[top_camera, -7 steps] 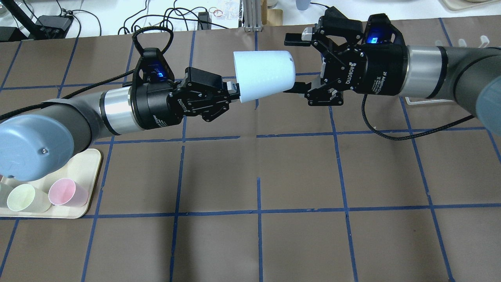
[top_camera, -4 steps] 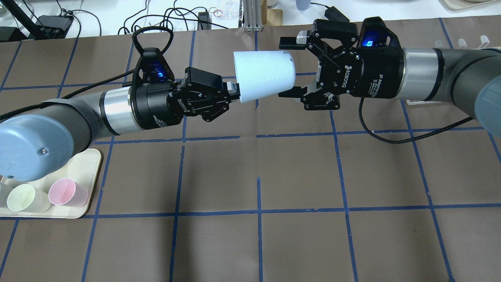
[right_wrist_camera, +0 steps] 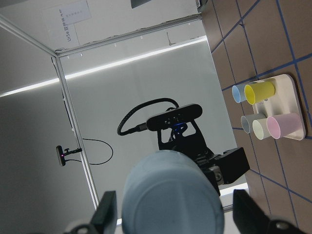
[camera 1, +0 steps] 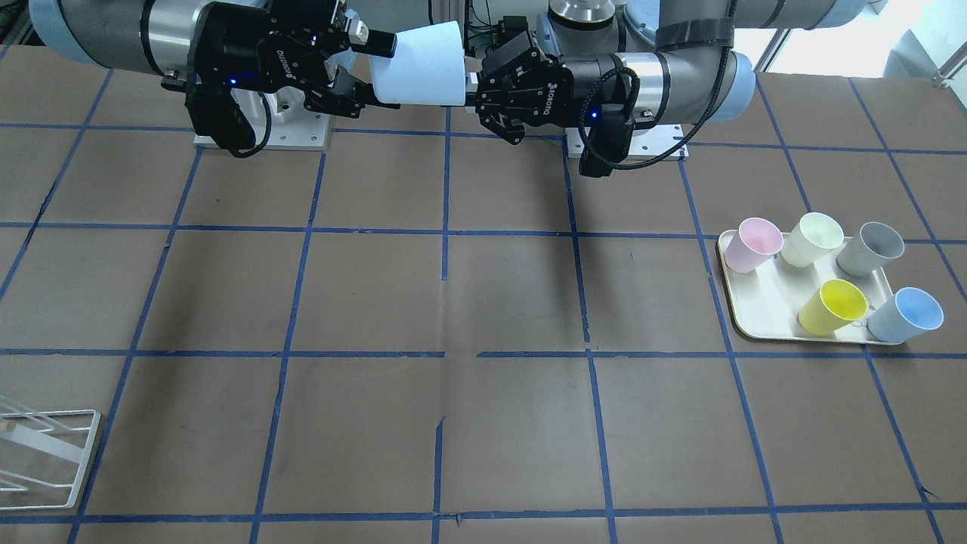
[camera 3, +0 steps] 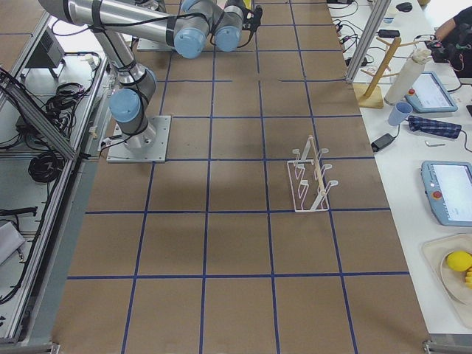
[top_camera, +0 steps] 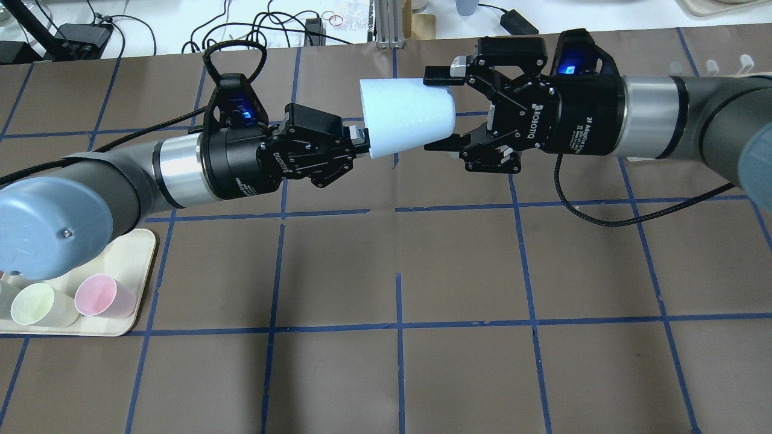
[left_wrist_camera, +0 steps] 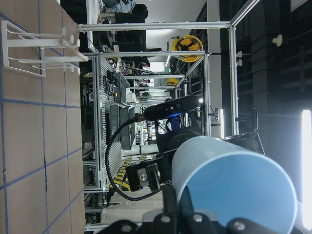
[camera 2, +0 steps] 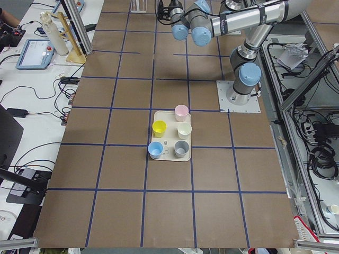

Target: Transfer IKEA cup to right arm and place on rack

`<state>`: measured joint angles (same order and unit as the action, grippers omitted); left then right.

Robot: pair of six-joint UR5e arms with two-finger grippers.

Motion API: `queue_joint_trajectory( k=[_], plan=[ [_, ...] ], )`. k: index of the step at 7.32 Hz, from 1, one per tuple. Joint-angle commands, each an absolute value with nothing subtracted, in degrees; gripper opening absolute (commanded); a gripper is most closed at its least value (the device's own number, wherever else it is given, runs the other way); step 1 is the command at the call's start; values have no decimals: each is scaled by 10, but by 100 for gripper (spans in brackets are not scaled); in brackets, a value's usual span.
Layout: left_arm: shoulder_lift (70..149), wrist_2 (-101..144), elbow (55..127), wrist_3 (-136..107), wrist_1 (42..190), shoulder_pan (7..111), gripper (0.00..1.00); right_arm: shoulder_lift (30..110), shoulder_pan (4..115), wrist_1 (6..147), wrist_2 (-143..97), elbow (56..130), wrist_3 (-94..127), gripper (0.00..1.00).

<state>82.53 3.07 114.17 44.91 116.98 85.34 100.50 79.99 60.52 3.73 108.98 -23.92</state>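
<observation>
Cup (top_camera: 407, 114): off the counter (top_camera: 398, 361), lying on its side in the gap between the two sets of fingers. We see its mouth turned toward the left fingers (top_camera: 357, 134) and its narrower base toward the right fingers (top_camera: 437, 76).

Left fingers: pressed together on the cup's rim, pinching the wall at the rim's lower edge in the overhead view. This is the only grip we can see on the cup.

Right fingers: spread wide, one on each side of the cup's base end. In the right wrist view we note a narrow gap between each finger and the cup wall, so they straddle it without gripping. Overhead, the far finger overlaps the cup's top edge, and we cannot judge contact from there.

Rack (camera 3: 310, 181): upright on the counter on the right fingers' side, well apart from them and from the cup.

Tray (camera 1: 763, 306): on the counter on the left fingers' side, well apart from them. It carries five spare cups (camera 1: 831, 306), pink, pale yellow, grey, yellow and blue, all mouth up.
</observation>
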Motion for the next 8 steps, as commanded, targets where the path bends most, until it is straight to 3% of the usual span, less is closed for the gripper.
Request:
queue_joint_trajectory(
  k=[1, 3, 4, 6, 8],
  plan=[
    [825, 29, 1142, 449, 1170, 853, 0, 1004, 799, 605, 37, 1089, -239, 65],
    [826, 28, 1142, 449, 1170, 853, 0, 1005, 798, 604, 38, 1088, -238, 39],
    [826, 28, 1142, 449, 1170, 853, 6, 1005, 798, 604, 38, 1088, -238, 31],
    [826, 28, 1142, 446, 1171, 853, 97, 1004, 797, 605, 39, 1087, -238, 18],
    [826, 28, 1142, 446, 1171, 853, 99, 1001, 792, 605, 40, 1075, -238, 13]
  ],
)
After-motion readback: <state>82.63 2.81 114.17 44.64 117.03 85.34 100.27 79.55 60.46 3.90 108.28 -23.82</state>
